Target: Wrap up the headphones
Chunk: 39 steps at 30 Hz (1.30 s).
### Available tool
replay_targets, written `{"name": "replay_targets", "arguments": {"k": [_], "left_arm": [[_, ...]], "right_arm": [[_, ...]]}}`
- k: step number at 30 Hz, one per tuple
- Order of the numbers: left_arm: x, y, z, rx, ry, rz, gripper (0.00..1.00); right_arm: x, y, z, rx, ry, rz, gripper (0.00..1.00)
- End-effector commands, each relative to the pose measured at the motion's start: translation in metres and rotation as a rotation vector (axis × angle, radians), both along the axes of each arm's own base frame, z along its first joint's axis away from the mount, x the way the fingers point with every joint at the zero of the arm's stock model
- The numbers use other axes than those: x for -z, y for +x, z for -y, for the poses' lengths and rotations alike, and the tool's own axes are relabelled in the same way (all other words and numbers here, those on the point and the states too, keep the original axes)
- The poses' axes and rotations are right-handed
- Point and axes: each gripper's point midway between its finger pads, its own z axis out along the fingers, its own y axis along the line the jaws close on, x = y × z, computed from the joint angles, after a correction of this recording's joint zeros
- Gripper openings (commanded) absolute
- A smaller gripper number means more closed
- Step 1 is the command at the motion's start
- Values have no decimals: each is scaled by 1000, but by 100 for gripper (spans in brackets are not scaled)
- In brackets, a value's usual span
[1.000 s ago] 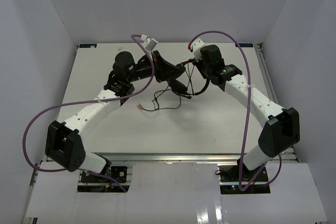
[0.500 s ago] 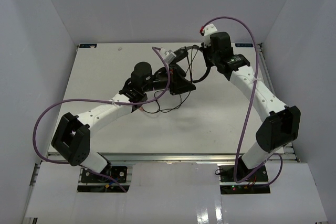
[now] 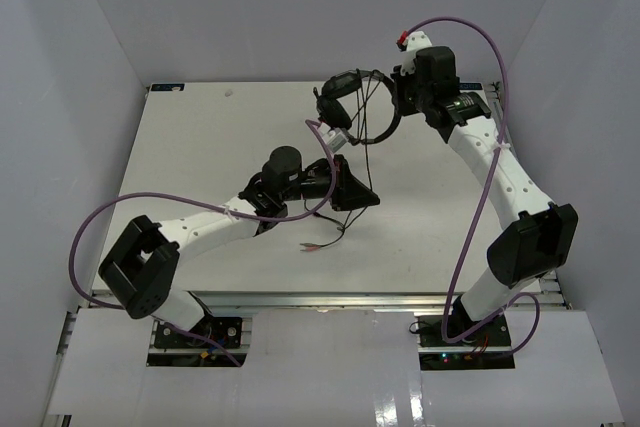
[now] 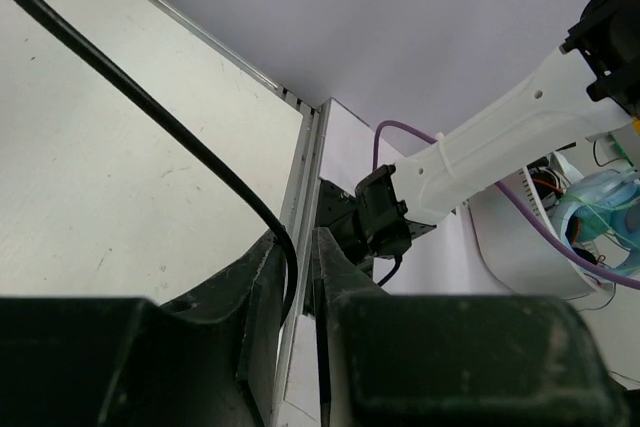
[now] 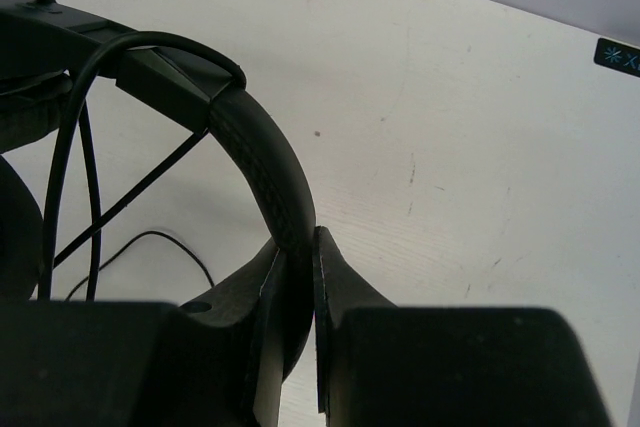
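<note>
**Cord strung from the raised headphones down to the left arm**

The headphones [image 3: 352, 97] are held up over the far side of the worktop [image 3: 200, 147], at about 12 o'clock in the overhead view. The right end effector [image 5: 296, 247] is pressed together on the headband [image 5: 262, 162], which fills the gap between its fingers. The left end effector [image 4: 298, 247] pinches the cord [image 4: 150, 117], its fingers nearly touching around the thin line.

Seen from above, the left end effector sits at roughly 6 o'clock from the headphones, and the cord between them runs almost straight along the 12-to-6 line. Loose cord trails on toward 7 o'clock, to the reddish plug [image 3: 306, 246] lying on the worktop.

The right arm reaches long toward 11 o'clock, wrist turned to 9 o'clock. The left arm lies low, pointing to about 3 o'clock. It is the nearer arm to the cord, so it probably has to carry the next loop round the headphones
</note>
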Motion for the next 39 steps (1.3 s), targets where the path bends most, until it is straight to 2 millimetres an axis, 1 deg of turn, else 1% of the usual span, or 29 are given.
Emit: {"name": "replay_targets", "arguments": {"k": [1,3,7,10,12,14,17,24,27,33,39], "left_arm": [[11,8,1,-37,-19,46,28],[26,11,1,-52,-5,57,29],[46,27,0,-128,16,127,30],[63,39,-4,-195,35,196,30],[75,44,-5,-214,59,204,30],[84,47,-7,-226,84,226,30],[92,51,-13,-254,112,277,29],[96,50,-29,-287,140,328,27],[101,59,-38,-340,170,335,25],[113,90,-62,-517,235,334,20],[112,112,-79,-647,261,338,12]], "right_arm": [[-52,-4,-9,-27,152,76,8],[-57,-9,-12,-55,178,65,8],[-67,-18,-15,-83,217,60,8],[-75,-23,-11,-89,233,61,8],[-83,-25,-9,-93,244,68,8],[-87,-28,-9,-111,259,60,8],[-89,-31,-4,-115,263,52,8],[-84,-31,13,-106,266,41,8],[-83,-34,14,-120,275,32,8],[-84,-46,13,-144,278,24,8],[-84,-52,19,-138,281,25,8]]}}
